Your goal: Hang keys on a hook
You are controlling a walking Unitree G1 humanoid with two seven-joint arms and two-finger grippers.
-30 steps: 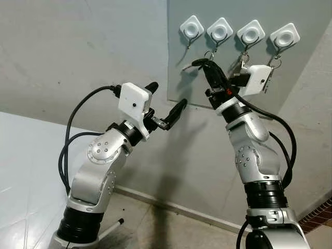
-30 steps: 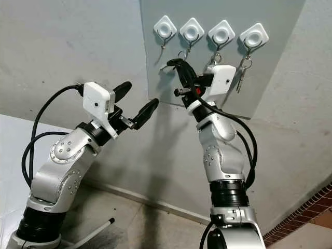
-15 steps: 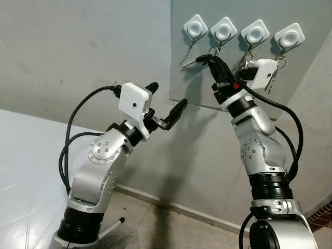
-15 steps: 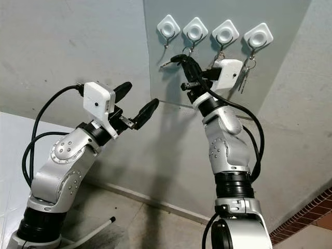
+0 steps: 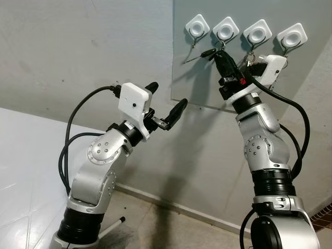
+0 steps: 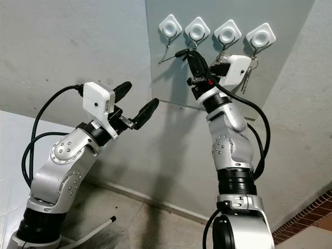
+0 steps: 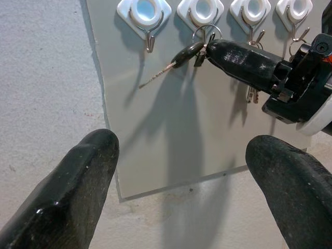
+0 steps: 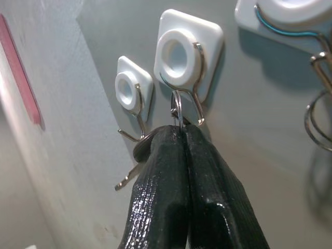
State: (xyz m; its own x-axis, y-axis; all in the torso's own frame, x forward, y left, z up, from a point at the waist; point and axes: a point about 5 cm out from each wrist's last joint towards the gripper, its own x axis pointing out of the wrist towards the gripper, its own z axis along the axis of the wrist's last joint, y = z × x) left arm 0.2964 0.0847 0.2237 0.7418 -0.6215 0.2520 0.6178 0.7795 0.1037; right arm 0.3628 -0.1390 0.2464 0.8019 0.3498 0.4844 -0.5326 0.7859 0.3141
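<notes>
- Keys [image 7: 182,56]: we find one dark-headed key on a thin wire ring [image 8: 177,110], pinched between the pressed-together fingers of the right gripper [image 5: 217,54], just below the second hook [image 8: 194,85] from the robot's left on the grey wall panel [image 7: 171,135].
- The ring stands upright against that hook's wire; we cannot tell whether it has passed over the tip. The bare blade points toward eight o'clock from the gripper.
- Handling, in our judgement: light, rigid metal, smooth and liable to swivel or slip in the rubbery fingers. The hold is best kept at the ring or the head, leaving the loop free for the hook.
- Each hook is a bent steel wire under a glossy white square plate with a round centre. The first hook [image 7: 150,39], at ten o'clock from the gripper, hangs bare; the two toward the robot's right carry keys.
- The left gripper [image 5: 167,106] hovers low at seven o'clock from the panel, fingers spread, holding nothing.
- The panel is smooth and matt; the surrounding wall is rough plaster.
</notes>
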